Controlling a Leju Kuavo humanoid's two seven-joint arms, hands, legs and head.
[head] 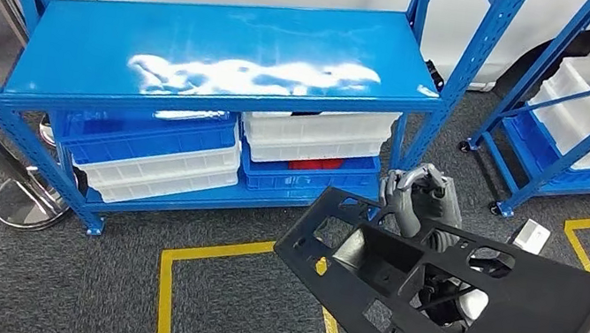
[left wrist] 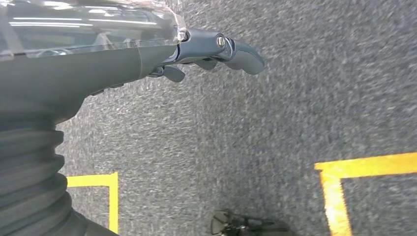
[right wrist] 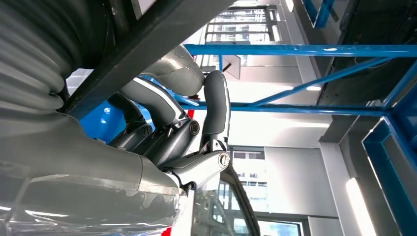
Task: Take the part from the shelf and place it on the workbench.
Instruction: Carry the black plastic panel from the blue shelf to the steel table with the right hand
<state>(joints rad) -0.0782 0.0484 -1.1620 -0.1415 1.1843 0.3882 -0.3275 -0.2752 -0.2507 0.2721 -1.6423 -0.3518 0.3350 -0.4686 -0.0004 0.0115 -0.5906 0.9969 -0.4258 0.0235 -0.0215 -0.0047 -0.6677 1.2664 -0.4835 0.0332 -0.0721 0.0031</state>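
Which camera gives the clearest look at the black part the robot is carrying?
The head view. It shows the black part almost whole, cutouts included, with the right hand gripping its upper edge. The right wrist view shows a dark bar of it crossing the curled fingers. The left wrist view shows carpet and the left hand.

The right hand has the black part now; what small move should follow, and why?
Probably turn away toward the workbench, keeping the grip. The right hand holds the black part clear of the blue shelf, above carpet; the left hand hangs free.
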